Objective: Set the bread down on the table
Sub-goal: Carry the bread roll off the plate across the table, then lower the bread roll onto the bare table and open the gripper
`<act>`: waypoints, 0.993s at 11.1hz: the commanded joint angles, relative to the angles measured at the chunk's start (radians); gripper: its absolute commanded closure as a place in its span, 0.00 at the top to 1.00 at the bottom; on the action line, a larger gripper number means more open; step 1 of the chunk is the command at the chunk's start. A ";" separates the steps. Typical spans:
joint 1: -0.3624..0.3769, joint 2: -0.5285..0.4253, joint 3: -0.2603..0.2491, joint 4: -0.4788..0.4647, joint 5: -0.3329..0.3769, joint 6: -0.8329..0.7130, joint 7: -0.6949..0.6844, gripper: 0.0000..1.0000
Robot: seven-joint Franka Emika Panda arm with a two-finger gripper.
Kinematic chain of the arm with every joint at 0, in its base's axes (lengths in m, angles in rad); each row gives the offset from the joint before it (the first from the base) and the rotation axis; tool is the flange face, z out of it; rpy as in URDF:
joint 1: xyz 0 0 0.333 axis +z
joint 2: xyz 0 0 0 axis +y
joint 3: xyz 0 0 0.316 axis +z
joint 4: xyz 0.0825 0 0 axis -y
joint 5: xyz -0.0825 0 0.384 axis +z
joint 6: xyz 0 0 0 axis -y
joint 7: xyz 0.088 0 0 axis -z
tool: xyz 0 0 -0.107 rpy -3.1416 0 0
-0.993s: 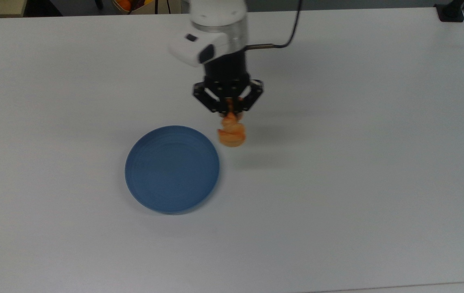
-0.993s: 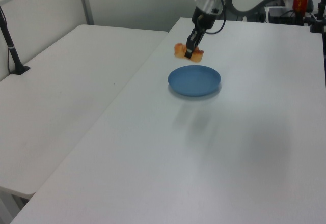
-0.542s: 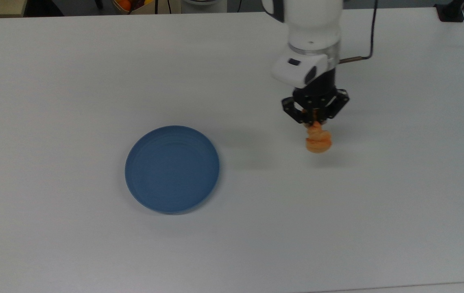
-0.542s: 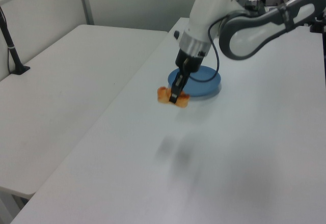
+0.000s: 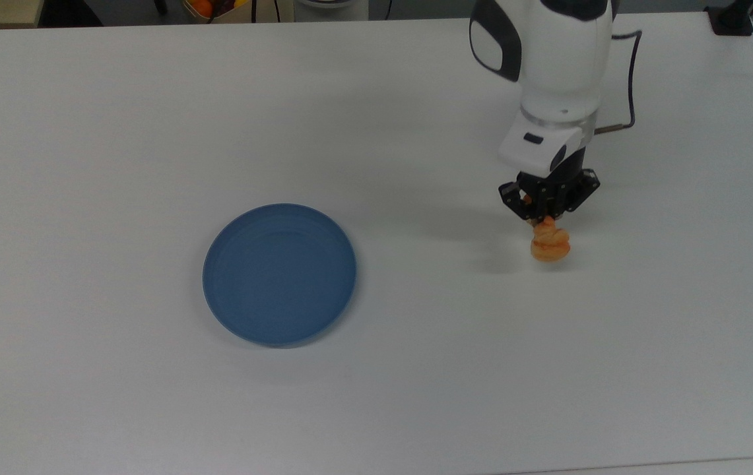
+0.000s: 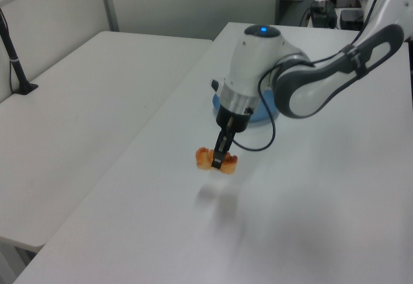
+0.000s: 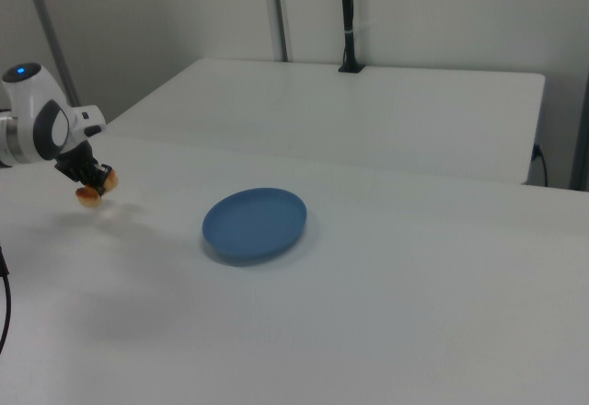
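Over the big white table (image 5: 152, 99), well apart from the blue plate (image 5: 279, 274), the gripper (image 5: 548, 214) holds the bread (image 5: 550, 244) pinched tight just above the top, so next it likely goes down and lets go

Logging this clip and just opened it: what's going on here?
A single robot arm is carrying a small orange piece of bread, its gripper shut on it from above. The bread hangs just above the white table, off to the top view's right of the blue plate, which has nothing on it. A faint shadow lies under the bread in the left view, so it does not look set down yet.
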 commanded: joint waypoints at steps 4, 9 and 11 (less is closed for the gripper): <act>0.012 0.088 -0.003 0.026 -0.027 0.058 0.027 0.18; 0.012 0.088 -0.003 0.022 -0.027 0.060 0.027 0.59; 0.012 0.088 -0.003 0.014 -0.030 0.060 0.025 0.66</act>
